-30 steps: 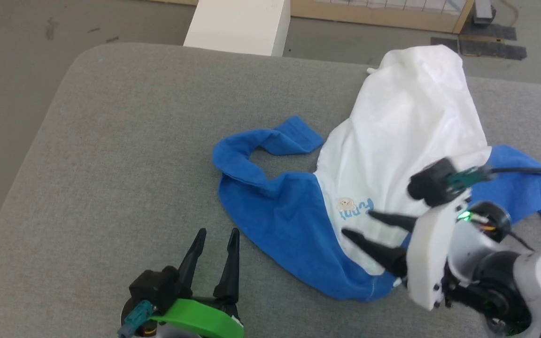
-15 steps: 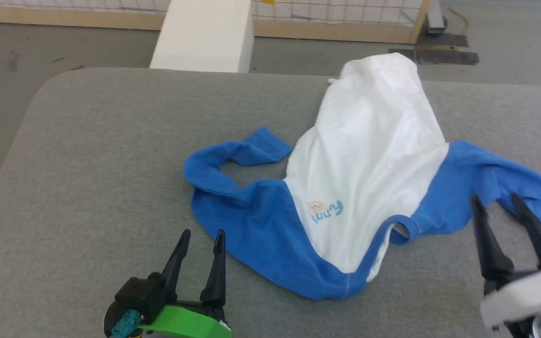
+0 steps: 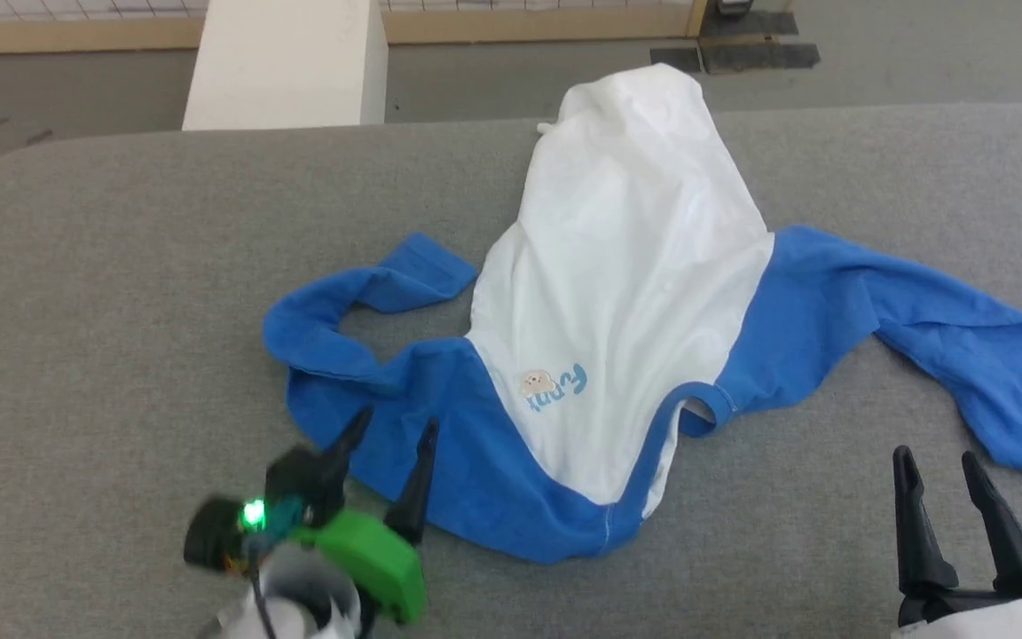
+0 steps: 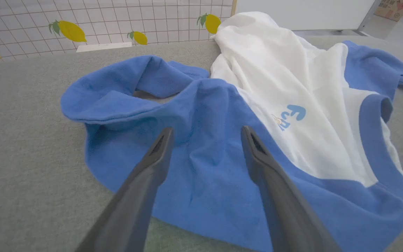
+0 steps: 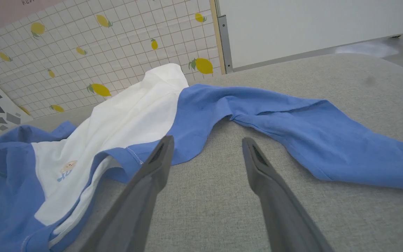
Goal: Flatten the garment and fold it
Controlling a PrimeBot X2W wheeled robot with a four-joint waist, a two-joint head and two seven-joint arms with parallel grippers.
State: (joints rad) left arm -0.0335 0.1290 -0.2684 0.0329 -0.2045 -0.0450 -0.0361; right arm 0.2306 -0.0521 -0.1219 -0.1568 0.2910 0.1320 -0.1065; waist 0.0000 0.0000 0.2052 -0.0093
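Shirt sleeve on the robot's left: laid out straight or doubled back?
Doubled back. The sleeve curls round in a loop, its cuff lying beside the white body of the garment, with grey surface showing inside the loop.

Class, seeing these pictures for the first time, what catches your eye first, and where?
The garment, white with bright blue sleeves, lies crumpled across the middle of the grey table. The left gripper, open, points at its near blue shoulder; the right gripper, open, is over bare table near the other sleeve.
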